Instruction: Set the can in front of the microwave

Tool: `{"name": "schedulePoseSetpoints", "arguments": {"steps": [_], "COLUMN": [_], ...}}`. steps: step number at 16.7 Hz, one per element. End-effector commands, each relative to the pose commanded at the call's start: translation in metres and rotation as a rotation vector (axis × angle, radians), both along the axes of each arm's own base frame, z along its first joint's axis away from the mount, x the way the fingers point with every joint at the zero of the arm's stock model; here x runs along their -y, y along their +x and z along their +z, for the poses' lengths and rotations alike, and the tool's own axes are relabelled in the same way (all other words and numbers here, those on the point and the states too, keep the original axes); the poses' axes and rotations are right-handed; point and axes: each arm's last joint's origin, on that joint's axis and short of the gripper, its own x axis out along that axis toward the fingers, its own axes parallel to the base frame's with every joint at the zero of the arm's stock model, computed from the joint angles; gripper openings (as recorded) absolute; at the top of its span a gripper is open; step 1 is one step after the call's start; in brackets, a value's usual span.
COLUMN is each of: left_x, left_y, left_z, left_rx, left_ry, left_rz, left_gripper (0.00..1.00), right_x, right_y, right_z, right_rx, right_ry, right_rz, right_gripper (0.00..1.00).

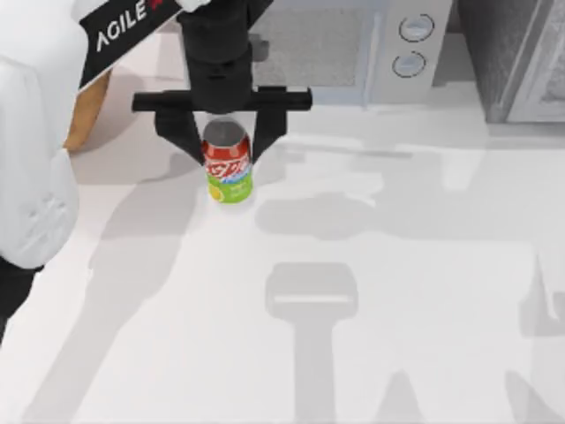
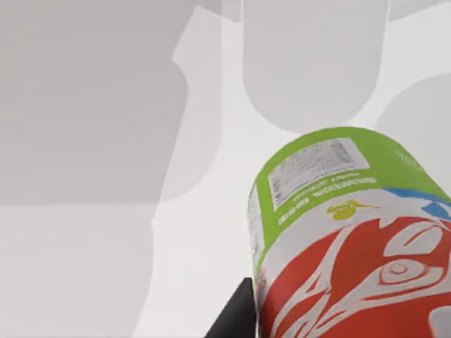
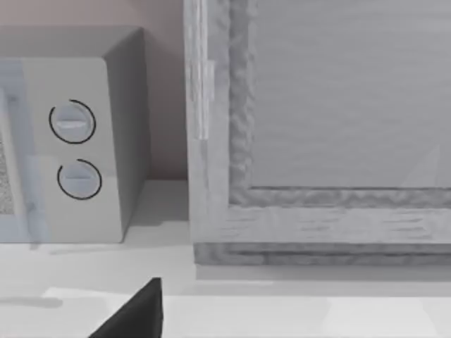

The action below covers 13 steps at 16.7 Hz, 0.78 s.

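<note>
Near the top view's far left, the left gripper [image 1: 222, 141] reaches down from the white AgileX arm with its two black fingers [image 1: 181, 132] set either side of the can [image 1: 229, 164], holding it. The can is held upright just above the white table [image 1: 371, 291], grey metal top uppermost, red band above lime-green base. It is just in front of the microwave [image 1: 335, 53], below the left part of the mesh window door, with the two round white dials [image 1: 413, 44] off to its right. A tan basket [image 1: 88, 110] edge shows beside the arm at left, and a darker grey speckled appliance [image 1: 516, 57] occupies the far right corner. From the left wrist view, the can [image 2: 345, 239] sits close to the lens, its label and green base facing the camera, with one dark finger [image 2: 236, 317] touching its side. From the right wrist view, the microwave [image 3: 106, 141] dial panel and the speckled appliance [image 3: 317, 127] stand side by side; a black finger tip [image 3: 137, 317] of the right gripper shows low in the frame, and the state of that pincer cannot be told.
</note>
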Motion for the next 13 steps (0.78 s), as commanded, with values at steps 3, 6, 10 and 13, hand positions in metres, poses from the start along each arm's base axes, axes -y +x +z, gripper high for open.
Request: {"name": "schedulePoseSetpoints", "arguments": {"steps": [3, 6, 10, 13], "left_x": [-0.0020, -0.0009, 0.0000, 0.0000], "left_y": [0.0008, 0.0003, 0.0000, 0.0000], "left_z": [0.0000, -0.0044, -0.0080, -0.0080], "left_rx": [0.000, 0.000, 0.000, 0.000], "left_ry": [-0.002, -0.001, 0.000, 0.000], "left_rz": [0.002, 0.001, 0.000, 0.000], "left_gripper": [0.00, 0.00, 0.00, 0.15], "right_x": [0.0000, 0.0000, 0.0000, 0.0000], "right_y": [0.0000, 0.0000, 0.0000, 0.0000], "right_z": [0.0000, 0.0000, 0.0000, 0.0000], "right_rx": [0.000, 0.000, 0.000, 0.000], "right_ry": [0.000, 0.000, 0.000, 0.000], "right_rz": [0.000, 0.000, 0.000, 0.000], "right_gripper": [1.00, 1.00, 1.00, 1.00]}}
